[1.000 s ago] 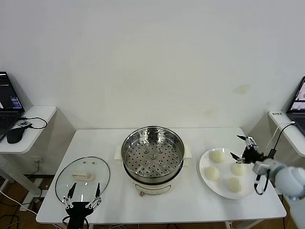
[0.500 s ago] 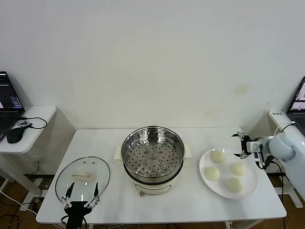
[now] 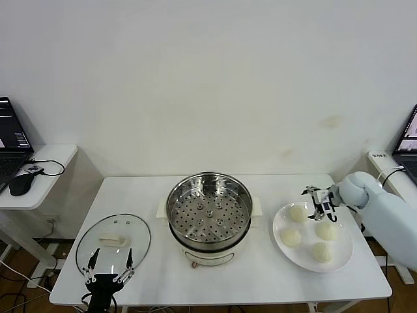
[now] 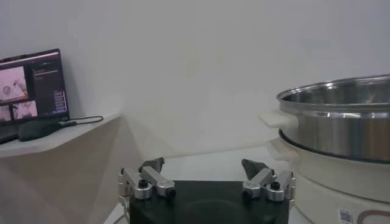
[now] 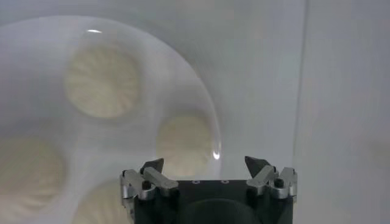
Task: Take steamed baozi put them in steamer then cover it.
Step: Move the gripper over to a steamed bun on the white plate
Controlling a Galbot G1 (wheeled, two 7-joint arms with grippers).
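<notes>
Several cream-white baozi lie on a white plate [image 3: 344, 251] at the table's right; the nearest to my right gripper [image 3: 315, 202] are one baozi [image 3: 298, 213] and another [image 3: 326, 230]. That gripper hovers open and empty over the plate's far part. In the right wrist view a baozi [image 5: 183, 143] lies just ahead of the right gripper [image 5: 206, 164], with another baozi [image 5: 100, 82] farther off. The steel steamer [image 3: 208, 212] stands uncovered and empty at the table's middle. The glass cover [image 3: 113, 240] lies flat at the front left. My left gripper [image 3: 107, 267] waits open at its near edge.
In the left wrist view the steamer [image 4: 341, 122] rises beside the left gripper [image 4: 203, 165]. A side table with a laptop [image 3: 12, 137] and mouse [image 3: 21, 184] stands to the left. Another laptop [image 3: 409, 138] sits at the far right.
My right gripper has swung left, from beyond the plate's right rim to over its far part near the rear baozi. The left gripper has barely shifted.
</notes>
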